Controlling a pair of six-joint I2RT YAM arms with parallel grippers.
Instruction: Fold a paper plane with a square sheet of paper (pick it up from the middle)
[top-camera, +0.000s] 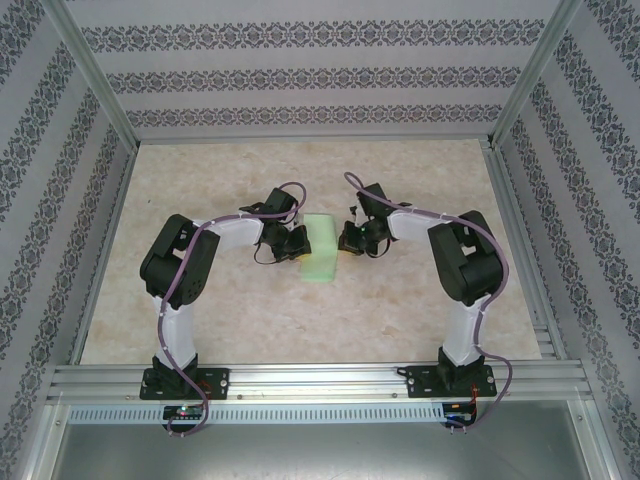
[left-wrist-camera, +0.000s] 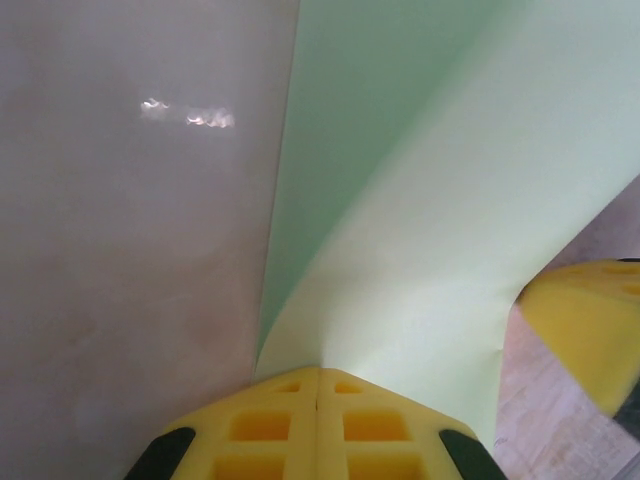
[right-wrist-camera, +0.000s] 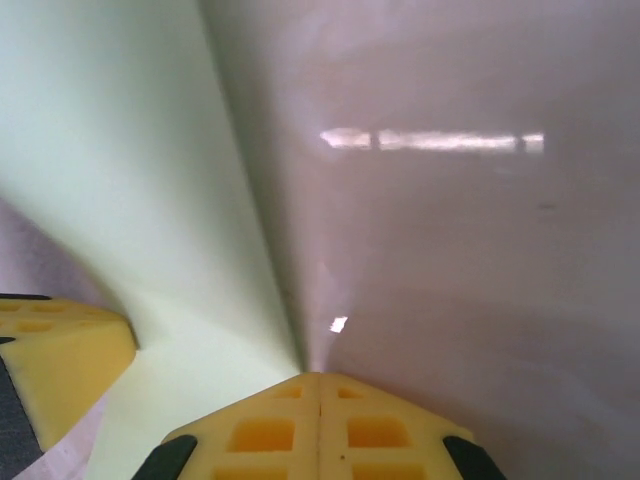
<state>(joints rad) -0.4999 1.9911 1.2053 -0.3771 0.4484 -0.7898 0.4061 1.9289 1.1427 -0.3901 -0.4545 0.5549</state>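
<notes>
Your square sheet of paper (top-camera: 321, 248), pale green, lying mid-table (top-camera: 250, 320) and curving upward, your left gripper (left-wrist-camera: 318, 375) at the sheet's left edge, fingertips pressed together pinching it, your right gripper (right-wrist-camera: 320, 378) at the sheet's right edge, likewise clamped on it.

Fingers (left-wrist-camera: 262, 428) of the left gripper (left-wrist-camera: 318, 376) pinch an edge of the curled square sheet of paper (left-wrist-camera: 440, 220).

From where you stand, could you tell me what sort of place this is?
Probably a robot test cell: left arm and right arm bolted to an aluminium rail, marble-look tabletop, patterned panels walling it in.
</notes>
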